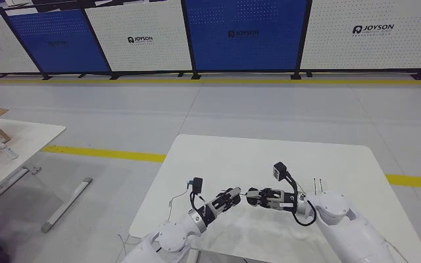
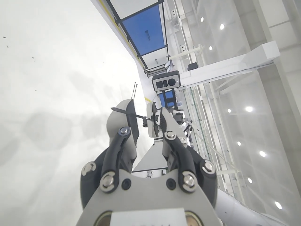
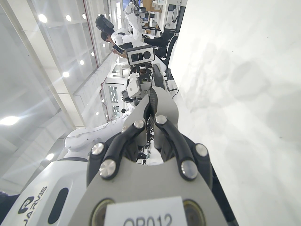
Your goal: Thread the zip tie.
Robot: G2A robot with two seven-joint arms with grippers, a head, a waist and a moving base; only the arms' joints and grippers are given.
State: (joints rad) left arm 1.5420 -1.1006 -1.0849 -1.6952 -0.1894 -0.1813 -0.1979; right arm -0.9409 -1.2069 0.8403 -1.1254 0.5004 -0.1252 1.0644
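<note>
— Since both arms meet over the white table, what goes down as item one?
— Item one, zip tie: black, thin, one piece. Held in the air between the two claw tips, clear of the tabletop.
— Item two?
— Right claw: fingers pressed together, pinching the zip tie at one end. It faces the other claw, tip to tip.
— Item three?
— Left claw: fingers apart. The strap's free end lies across the ribbed pad of one finger; whether it touches that pad I cannot tell.
— Anything loose?
— Spare ties: two, black, side by side, upright on the table near the right arm, well apart from both claws.
</note>
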